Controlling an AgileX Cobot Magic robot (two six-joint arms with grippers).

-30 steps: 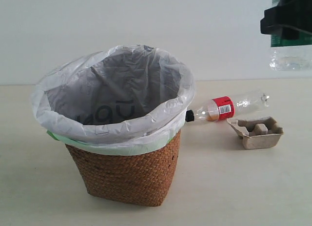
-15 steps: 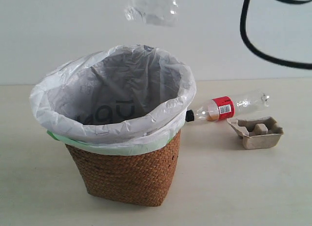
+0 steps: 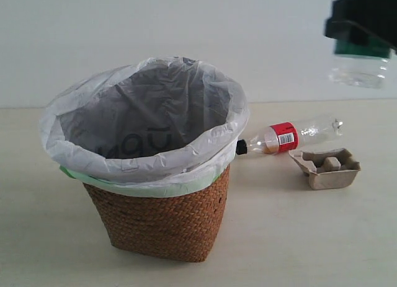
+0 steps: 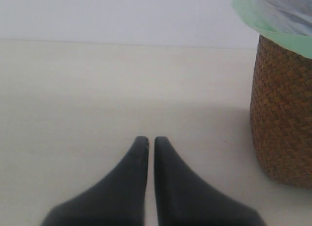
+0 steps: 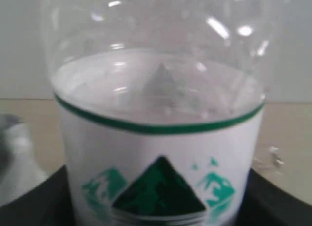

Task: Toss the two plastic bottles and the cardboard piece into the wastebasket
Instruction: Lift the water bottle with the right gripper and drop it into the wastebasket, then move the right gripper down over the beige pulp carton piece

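Observation:
The brown wicker wastebasket with its white bag liner stands left of centre on the table. High at the top right, my right gripper is shut on the clear green-and-white-label bottle, which hangs base down; its cap is out of view. In the right wrist view that bottle fills the frame between the dark fingers. The slimmer red-label bottle lies on the table right of the basket, black cap toward it. The grey-beige cardboard piece sits in front of it. My left gripper is shut and empty, low over the table, left of the wastebasket.
A pale table top carries everything, with a plain white wall behind. The left gripper does not show in the exterior view.
Half a second ago the held bottle hung over the basket with a black cable in view; now it and the gripper are at the top right, as one second ago.

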